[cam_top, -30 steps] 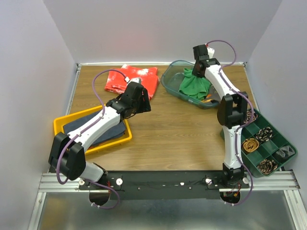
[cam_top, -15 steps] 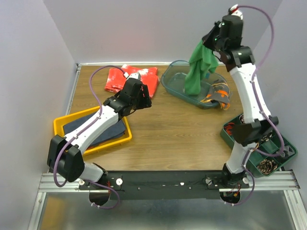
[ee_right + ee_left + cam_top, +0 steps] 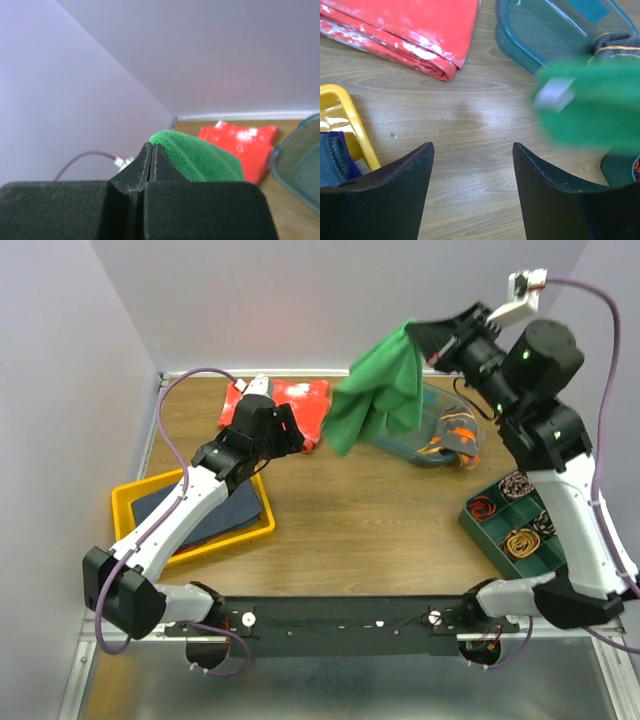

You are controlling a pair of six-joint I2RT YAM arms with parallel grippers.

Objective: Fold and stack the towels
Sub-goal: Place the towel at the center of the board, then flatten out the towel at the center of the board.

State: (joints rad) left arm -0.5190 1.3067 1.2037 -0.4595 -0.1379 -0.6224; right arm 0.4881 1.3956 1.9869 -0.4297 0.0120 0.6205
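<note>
My right gripper (image 3: pixel 415 332) is shut on a corner of the bright green towel (image 3: pixel 375 400) and holds it high in the air; the towel hangs over the teal bin's left end. In the right wrist view the jaws (image 3: pixel 151 147) are pressed together on the green towel (image 3: pixel 200 160). A dark grey towel with orange markings (image 3: pixel 455 435) lies in the teal bin (image 3: pixel 405 450). A dark navy towel (image 3: pixel 215 510) lies in the yellow tray (image 3: pixel 200 545). My left gripper (image 3: pixel 300 435) is open and empty above bare wood (image 3: pixel 472 145); the green towel (image 3: pixel 595 110) shows blurred to its right.
The red white-speckled cloth (image 3: pixel 300 400) lies folded at the back, beside my left gripper, and shows in the left wrist view (image 3: pixel 410 30). A green compartment tray (image 3: pixel 466 515) with coiled cords stands at the right. White walls close in three sides.
My right arm has lifted the green towel out of the teal bin and swung it up and to the left. My left gripper has shifted a little back and left.
</note>
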